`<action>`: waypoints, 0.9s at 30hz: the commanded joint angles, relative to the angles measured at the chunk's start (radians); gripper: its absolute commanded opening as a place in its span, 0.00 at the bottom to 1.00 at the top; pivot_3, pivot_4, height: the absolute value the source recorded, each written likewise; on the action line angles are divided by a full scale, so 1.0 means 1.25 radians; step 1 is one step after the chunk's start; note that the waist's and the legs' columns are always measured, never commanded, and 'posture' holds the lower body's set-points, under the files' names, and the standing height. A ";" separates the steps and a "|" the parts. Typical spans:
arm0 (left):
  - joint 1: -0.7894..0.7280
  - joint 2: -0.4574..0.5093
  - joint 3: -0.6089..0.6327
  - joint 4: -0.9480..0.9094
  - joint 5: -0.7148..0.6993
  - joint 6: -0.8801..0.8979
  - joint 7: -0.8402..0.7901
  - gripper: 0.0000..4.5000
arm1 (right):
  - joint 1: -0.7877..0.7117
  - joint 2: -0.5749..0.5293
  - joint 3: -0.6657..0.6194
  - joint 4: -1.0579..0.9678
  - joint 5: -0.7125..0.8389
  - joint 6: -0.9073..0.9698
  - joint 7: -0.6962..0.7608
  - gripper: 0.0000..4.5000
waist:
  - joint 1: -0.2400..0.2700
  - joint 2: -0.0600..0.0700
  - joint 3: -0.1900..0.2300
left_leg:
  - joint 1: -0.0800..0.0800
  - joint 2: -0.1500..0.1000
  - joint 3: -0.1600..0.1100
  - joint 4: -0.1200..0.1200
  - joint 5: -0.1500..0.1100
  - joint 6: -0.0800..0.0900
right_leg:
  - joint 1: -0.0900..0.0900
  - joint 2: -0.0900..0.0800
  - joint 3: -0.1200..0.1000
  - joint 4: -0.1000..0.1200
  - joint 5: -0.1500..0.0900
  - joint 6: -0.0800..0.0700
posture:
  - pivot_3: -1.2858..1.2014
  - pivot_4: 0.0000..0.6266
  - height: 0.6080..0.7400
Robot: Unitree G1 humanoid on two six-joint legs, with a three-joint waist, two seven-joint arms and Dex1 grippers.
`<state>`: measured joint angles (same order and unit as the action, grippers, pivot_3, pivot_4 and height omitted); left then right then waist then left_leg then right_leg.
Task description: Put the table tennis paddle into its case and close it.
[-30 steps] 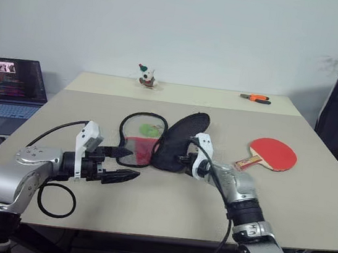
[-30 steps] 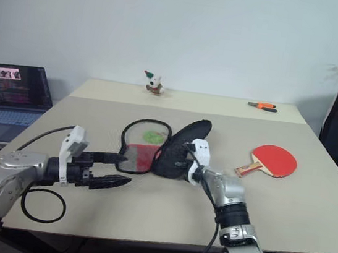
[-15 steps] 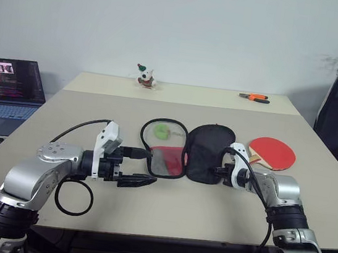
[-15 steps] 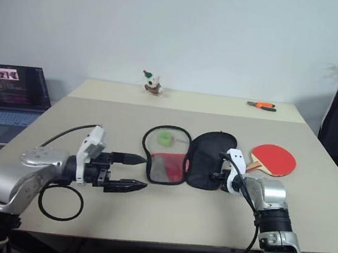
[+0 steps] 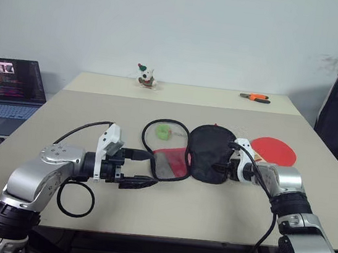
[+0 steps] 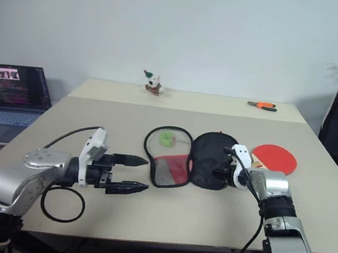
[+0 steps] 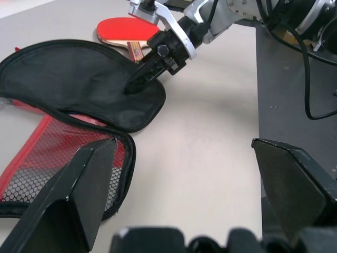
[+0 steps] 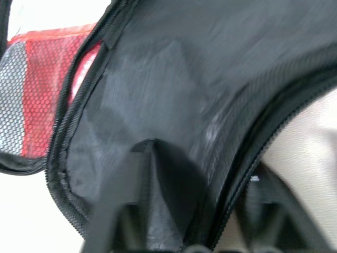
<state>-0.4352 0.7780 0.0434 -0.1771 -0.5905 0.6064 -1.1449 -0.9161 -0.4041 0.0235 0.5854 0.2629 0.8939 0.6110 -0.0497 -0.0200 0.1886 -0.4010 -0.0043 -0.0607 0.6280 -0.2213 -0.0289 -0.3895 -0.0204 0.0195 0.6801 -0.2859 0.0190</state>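
One paddle point(image 5: 273, 150), one case point(image 5: 185, 155), two grippers. The case lies unzipped and spread flat on the table point(image 5: 232, 116) near its middle: a black half point(image 5: 211, 153) on the right, a red mesh half point(image 5: 165, 151) on the left, joined side by side, so the open case runs left to right. The paddle lies flat just right of the black half, red face up; its handle seems to point near-left, toward the right gripper point(image 7: 138, 81), though the arm hides most of it.

The right gripper's tips rest on the near-right edge of the black half; whether its fingers pinch the fabric or stand loose I cannot tell. The left gripper point(image 6: 130, 172) hovers left of the mesh half, fingers spread wide, holding nothing and pointing right toward the case.

One toy point(image 5: 145, 76), one pair of pliers point(image 5: 255, 98) and one laptop point(image 5: 7, 88) sit farther off.
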 commanded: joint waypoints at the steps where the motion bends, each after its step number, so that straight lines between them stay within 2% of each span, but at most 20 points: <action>1: 0.005 0.000 0.008 -0.023 -0.004 -0.009 0.003 1.00 | -0.014 -0.042 -0.007 -0.072 -0.004 -0.006 0.025 0.82 | 0.001 0.000 0.000 | 0.000 0.000 0.000 0.000 0.000 0.000 | 0.000 0.000 0.000 0.000 0.000 0.000 | 0.52 0.24 1.00; 3: 0.010 0.001 0.011 -0.027 -0.006 -0.009 0.004 1.00 | -0.011 -0.062 -0.026 -0.118 0.008 0.014 0.027 0.98 | 0.002 0.000 0.000 | 0.000 0.000 0.000 0.000 0.000 0.000 | 0.000 0.000 0.000 0.000 0.000 0.000 | 0.52 0.24 1.00; 4: 0.013 0.001 0.012 -0.028 -0.006 -0.010 0.005 1.00 | -0.011 -0.071 -0.045 -0.136 0.015 0.025 0.016 0.99 | 0.002 0.000 0.000 | 0.000 0.000 0.000 0.000 0.000 0.000 | 0.000 0.000 0.000 0.000 0.000 0.000 | 0.52 0.24 1.00; 7: 0.017 0.001 0.015 -0.029 -0.007 -0.011 0.006 1.00 | -0.003 -0.084 -0.109 -0.173 0.018 0.041 -0.050 0.99 | 0.002 0.000 0.000 | 0.000 0.000 0.000 0.000 0.000 0.000 | 0.000 0.000 0.000 0.000 0.000 0.000 | 0.52 0.24 1.00; 10: 0.013 0.000 0.011 -0.021 -0.003 -0.016 0.004 1.00 | 0.012 -0.046 -0.185 -0.195 -0.010 0.036 -0.207 0.99 | 0.002 0.000 0.000 | 0.000 0.000 0.000 0.000 0.000 0.000 | 0.000 0.000 0.000 0.000 0.000 0.000 | 0.52 0.24 1.00; 13: -0.006 -0.005 -0.001 -0.002 0.007 -0.025 -0.003 1.00 | 0.030 0.039 -0.270 -0.221 -0.022 0.059 -0.384 0.99 | 0.001 0.000 0.000 | 0.000 0.001 0.000 0.000 0.000 0.000 | 0.000 0.000 0.001 0.000 0.000 0.000 | 0.52 0.24 1.00; 18: -0.039 -0.011 -0.016 0.032 0.023 -0.043 -0.019 1.00 | 0.050 0.203 -0.342 -0.294 -0.037 0.068 -0.608 0.99 | -0.001 0.000 0.000 | 0.000 0.001 0.001 0.000 0.000 0.000 | -0.001 0.000 0.001 0.001 0.000 0.000 | 0.52 0.24 1.00; 22: -0.054 -0.015 -0.023 0.051 0.031 -0.053 -0.025 1.00 | 0.057 0.259 -0.339 -0.297 -0.055 0.032 -0.681 0.99 | 0.000 0.000 0.000 | 0.000 0.000 0.001 0.000 0.000 0.000 | -0.001 0.000 0.001 0.001 0.000 0.000 | 0.52 0.24 1.00; 27: -0.060 -0.020 -0.024 0.062 0.040 -0.062 -0.025 1.00 | 0.038 0.281 -0.328 -0.186 -0.086 -0.088 -0.750 0.99 | -0.001 0.000 0.000 | 0.000 0.000 0.001 0.000 0.000 0.000 | -0.001 0.000 0.001 0.001 0.000 0.000 | 0.52 0.24 1.00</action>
<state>-0.4878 0.7548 0.0046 -0.0848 -0.5429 0.5534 -1.1699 -0.8423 -0.0561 -0.3891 0.3354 0.1686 0.8418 -0.2997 -0.0509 -0.0196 0.1891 -0.4012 -0.0043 -0.0586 0.6276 -0.2212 -0.0289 -0.3907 -0.0206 0.0211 0.6808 -0.2858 0.0190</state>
